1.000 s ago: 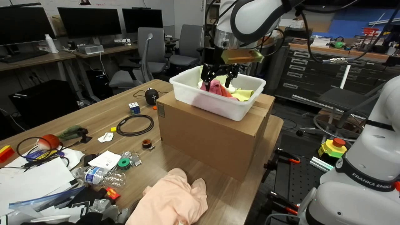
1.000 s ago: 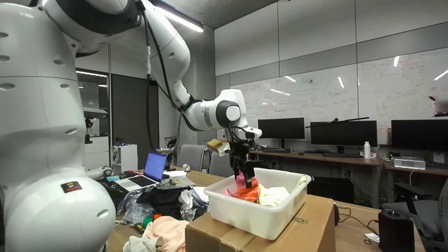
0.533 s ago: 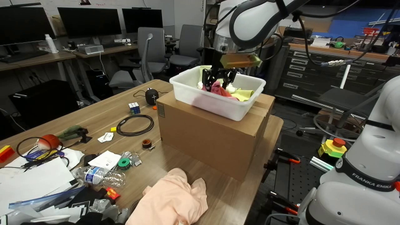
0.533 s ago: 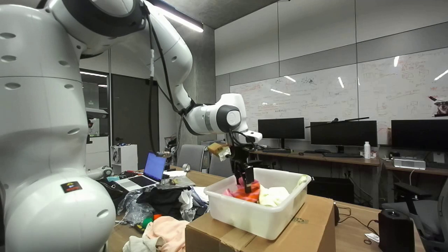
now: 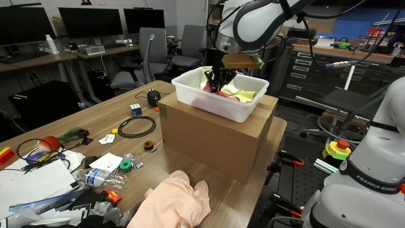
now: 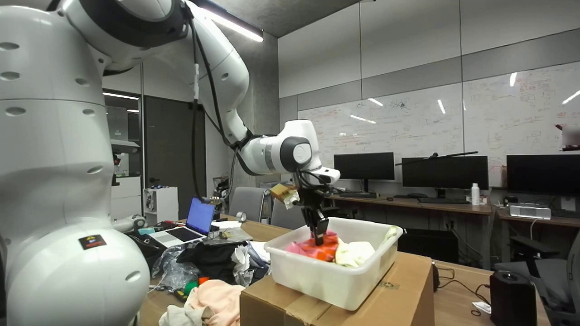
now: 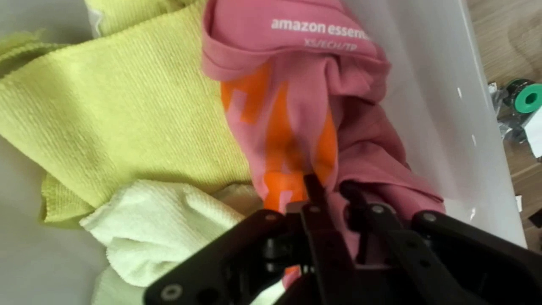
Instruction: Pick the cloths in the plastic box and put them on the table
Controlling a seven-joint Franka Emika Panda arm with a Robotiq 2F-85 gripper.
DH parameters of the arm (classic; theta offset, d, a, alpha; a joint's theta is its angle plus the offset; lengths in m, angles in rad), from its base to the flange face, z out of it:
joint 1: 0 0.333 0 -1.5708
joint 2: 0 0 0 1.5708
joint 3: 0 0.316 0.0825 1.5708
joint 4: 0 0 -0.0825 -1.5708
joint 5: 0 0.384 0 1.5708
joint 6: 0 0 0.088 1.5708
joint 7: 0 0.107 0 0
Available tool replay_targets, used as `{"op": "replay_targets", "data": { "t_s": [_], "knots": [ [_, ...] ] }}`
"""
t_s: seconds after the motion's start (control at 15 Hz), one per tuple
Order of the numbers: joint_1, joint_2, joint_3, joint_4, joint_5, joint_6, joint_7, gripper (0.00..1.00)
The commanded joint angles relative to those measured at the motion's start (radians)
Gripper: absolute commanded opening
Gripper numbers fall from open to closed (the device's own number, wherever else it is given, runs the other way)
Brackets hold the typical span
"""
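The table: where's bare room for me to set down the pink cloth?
In an exterior view, the table is bare between the cardboard box and peach cloth, and between the Rubik's cube, small white scrap and its far edge. It's crowded around the water bottle, papers and laptop.

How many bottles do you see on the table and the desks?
2. A clear bottle with a blue-and-white label lies on its side on the table, and a white bottle stands upright on a desk. Others may be hidden from view.
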Motion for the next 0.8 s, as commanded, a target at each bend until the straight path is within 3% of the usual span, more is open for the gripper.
{"op": "replay_targets", "data": {
  "t_s": [0.0, 0.33, 0.73],
  "knots": [
    [-0.009, -0.047, -0.009, -0.024, -0.001, 0.07, 0.039, 0.06],
    [-0.04, -0.167, 0.001, -0.056, -0.027, 0.177, 0.11, 0.08],
    [-0.092, -0.351, 0.059, -0.077, -0.006, 0.302, 0.141, 0.08]
  ]
}}
